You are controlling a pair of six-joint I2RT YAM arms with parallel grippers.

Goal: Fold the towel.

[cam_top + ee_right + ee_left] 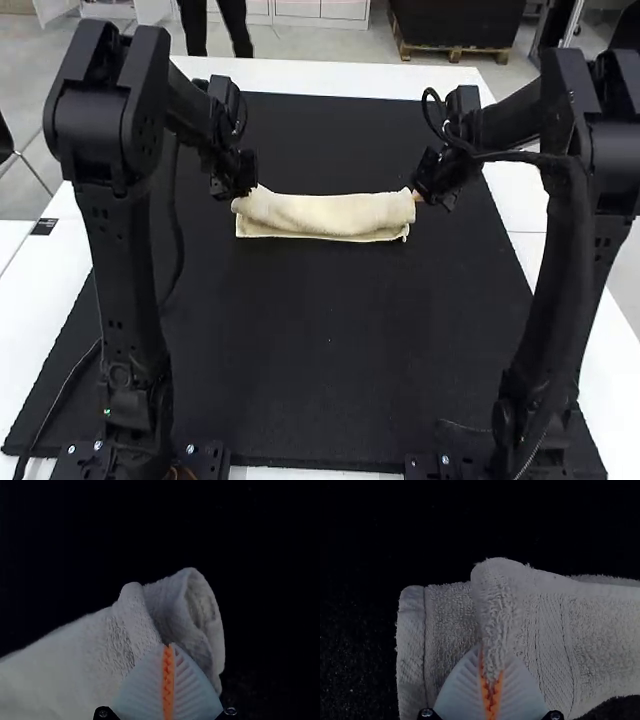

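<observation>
A cream towel point(325, 213), folded narrow, is laid over a black mat point(320, 330). The towel's raised left-end fold point(495, 605) is pinched by the left hand point(492, 672), likely for control; at its right end, the right hand point(169, 647) is closed, cloth-grip unclear.

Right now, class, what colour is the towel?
The towel is cream; the high view shows it best.

Your left arm point(125, 270) and right arm point(560, 270) rise, then bend inward and downward, bringing the left gripper point(240, 192) and right gripper point(422, 194) toward each other, well apart. Note the left's ribbed fingers point(462, 690), narrowly parted at their tips; your right's orange pads point(168, 685) meet.
</observation>
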